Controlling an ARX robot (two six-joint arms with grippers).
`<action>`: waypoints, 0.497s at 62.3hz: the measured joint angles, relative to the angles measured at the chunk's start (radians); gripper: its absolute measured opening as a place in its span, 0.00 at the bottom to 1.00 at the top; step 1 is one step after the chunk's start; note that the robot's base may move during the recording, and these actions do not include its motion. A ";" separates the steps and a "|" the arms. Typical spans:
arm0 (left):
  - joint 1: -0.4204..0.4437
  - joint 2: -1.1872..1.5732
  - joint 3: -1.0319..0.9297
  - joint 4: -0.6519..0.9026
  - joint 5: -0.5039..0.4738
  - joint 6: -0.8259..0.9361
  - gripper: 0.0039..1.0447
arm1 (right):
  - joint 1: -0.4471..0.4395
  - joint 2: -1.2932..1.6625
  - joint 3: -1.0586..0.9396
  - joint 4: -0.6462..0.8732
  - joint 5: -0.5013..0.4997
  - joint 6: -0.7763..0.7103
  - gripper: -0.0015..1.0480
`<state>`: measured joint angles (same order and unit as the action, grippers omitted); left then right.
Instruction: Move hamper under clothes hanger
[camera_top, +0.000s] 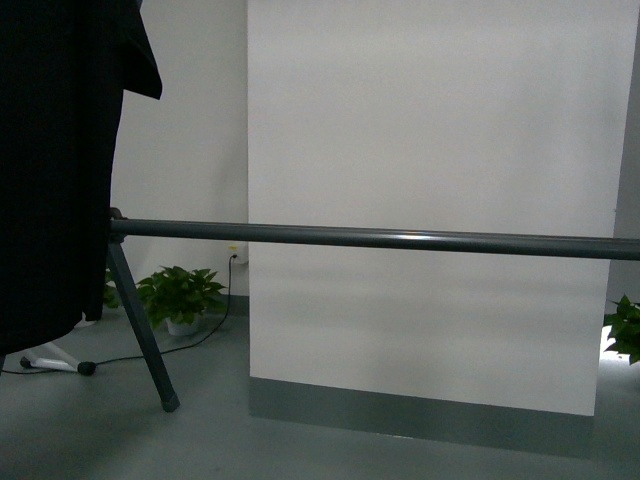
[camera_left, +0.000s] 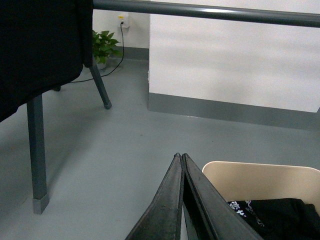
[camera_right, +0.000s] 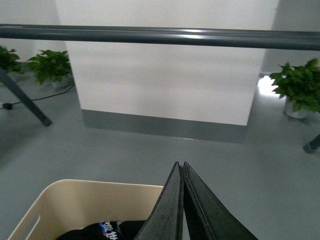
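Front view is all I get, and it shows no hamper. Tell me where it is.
Observer: The hamper shows only in the wrist views, low and near the arms, on the near side of the clothes hanger's bar.
Operator: Report what is in it.
Observer: Dark clothing with some print lies inside.
Operator: Give me both grippers.
Observer: The left gripper and the right gripper each have their jaws pressed together, tips above the hamper's rim, holding nothing that I can see.
Operator: Say what stands between hamper and bar.
Observer: Bare grey floor in the right wrist view; a rack leg stands off to the side in the left wrist view.
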<state>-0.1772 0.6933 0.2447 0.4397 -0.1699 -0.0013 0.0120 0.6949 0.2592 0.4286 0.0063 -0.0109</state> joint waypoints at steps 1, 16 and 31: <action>0.006 -0.010 -0.010 0.000 0.008 0.000 0.03 | -0.002 -0.005 -0.005 0.001 0.000 0.001 0.02; 0.061 -0.106 -0.093 -0.005 0.059 0.000 0.03 | -0.010 -0.098 -0.098 0.003 -0.005 0.001 0.02; 0.174 -0.226 -0.159 -0.057 0.167 0.000 0.03 | -0.010 -0.211 -0.170 -0.039 -0.005 0.001 0.02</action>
<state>-0.0036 0.4671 0.0853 0.3828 -0.0029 -0.0017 0.0021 0.4835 0.0891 0.3901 0.0013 -0.0101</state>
